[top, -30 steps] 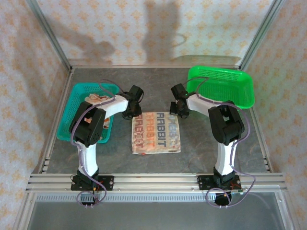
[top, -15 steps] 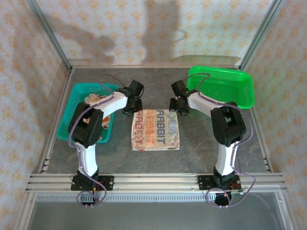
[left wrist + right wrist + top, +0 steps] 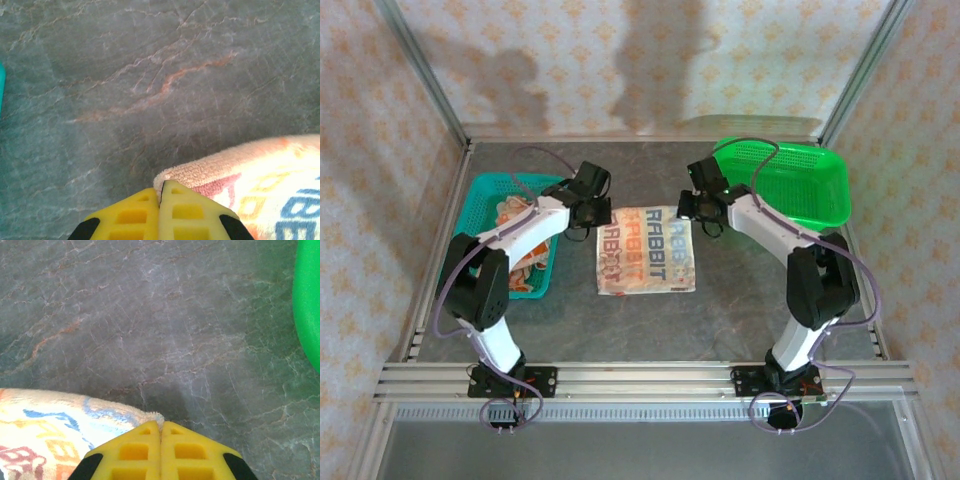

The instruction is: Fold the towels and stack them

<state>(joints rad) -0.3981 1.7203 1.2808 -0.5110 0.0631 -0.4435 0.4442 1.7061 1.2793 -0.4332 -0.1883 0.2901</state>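
On the grey marbled table (image 3: 750,310), the cream towel (image 3: 645,262) at the middle is held up by its far corners, its lettering running from far edge to near edge. The left gripper (image 3: 160,186) is pinched together on its far left corner and the right gripper (image 3: 161,427) on its far right corner, so the cloth stretches away toward the near edge.

A grey, marble-veined table (image 3: 650,330) takes up the middle of the top view. A teal mesh basket (image 3: 510,180) sits at centre left and a bright green mesh basket (image 3: 800,195) at upper right, well apart. Aluminium rails (image 3: 640,380) run across the bottom, and slanted metal posts (image 3: 425,75) frame the patterned wallpaper (image 3: 620,60) above. In the right wrist view the green basket's edge (image 3: 307,300) lies at the right border.
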